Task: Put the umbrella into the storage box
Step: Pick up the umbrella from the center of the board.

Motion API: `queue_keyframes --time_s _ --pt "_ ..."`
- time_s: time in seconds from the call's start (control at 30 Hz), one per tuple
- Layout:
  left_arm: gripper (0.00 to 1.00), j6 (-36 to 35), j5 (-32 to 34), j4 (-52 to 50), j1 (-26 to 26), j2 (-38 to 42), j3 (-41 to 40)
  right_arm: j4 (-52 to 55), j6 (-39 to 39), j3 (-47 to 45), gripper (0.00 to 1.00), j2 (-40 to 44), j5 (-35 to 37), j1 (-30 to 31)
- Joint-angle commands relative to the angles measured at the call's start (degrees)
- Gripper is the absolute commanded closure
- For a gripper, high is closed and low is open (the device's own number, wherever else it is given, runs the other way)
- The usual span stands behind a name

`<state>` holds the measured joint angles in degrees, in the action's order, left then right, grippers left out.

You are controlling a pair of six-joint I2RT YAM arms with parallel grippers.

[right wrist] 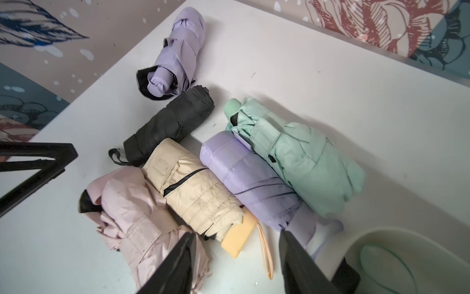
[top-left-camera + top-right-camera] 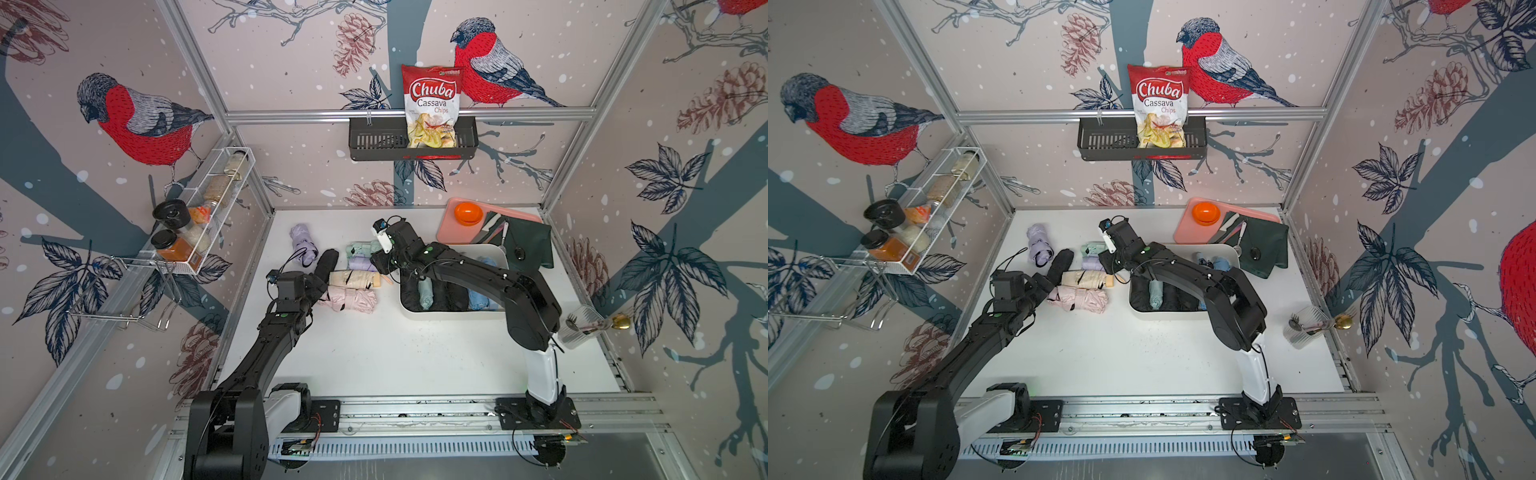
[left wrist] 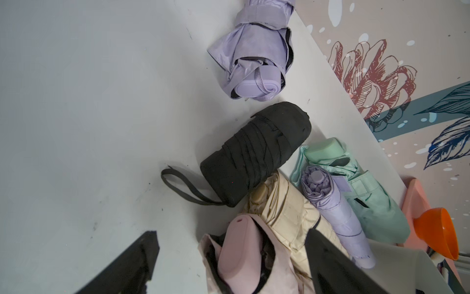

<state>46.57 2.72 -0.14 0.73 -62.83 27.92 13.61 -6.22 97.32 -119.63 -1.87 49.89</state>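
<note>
Several folded umbrellas lie in a cluster left of the storage box [image 2: 449,315]: pink [image 2: 353,300], cream [image 2: 353,279], a small lavender one [image 2: 362,263], mint [image 2: 360,249] and black [image 2: 326,266]. Another lavender one [image 2: 303,243] lies apart at the far left. The cream-white box [image 2: 1167,316] holds several dark and blue umbrellas, partly hidden by my right arm. My left gripper [image 3: 232,236] is open, its jaws either side of the pink umbrella's handle end [image 3: 239,254] without touching it. My right gripper [image 1: 237,233] is open over the cream umbrella's orange handle [image 1: 239,236].
A pink tray [image 2: 453,232] with an orange bowl [image 2: 468,212] stands behind the box, beside a dark green cloth [image 2: 528,245] with cutlery. A black basket [image 2: 374,141] holding a chips bag hangs on the back wall. A wire spice rack [image 2: 199,216] is on the left wall, a clear cup [image 2: 582,326] at the right.
</note>
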Motion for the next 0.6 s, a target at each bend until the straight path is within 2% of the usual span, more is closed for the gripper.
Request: queue_keyframes --time_s 0.0,0.2,0.57 --pt "0.06 0.1 -2.5 3.6 0.6 -0.8 -0.2 3.4 5.4 4.5 0.44 -4.4 2.1 0.5" --pt "0.06 0.5 -4.3 4.9 0.9 -1.6 -0.7 6.3 11.3 11.1 0.44 -11.2 7.1 1.5" --pt "0.07 1.4 -6.2 6.3 1.2 -1.9 -1.3 11.7 15.1 19.5 0.44 -19.3 13.8 1.6"
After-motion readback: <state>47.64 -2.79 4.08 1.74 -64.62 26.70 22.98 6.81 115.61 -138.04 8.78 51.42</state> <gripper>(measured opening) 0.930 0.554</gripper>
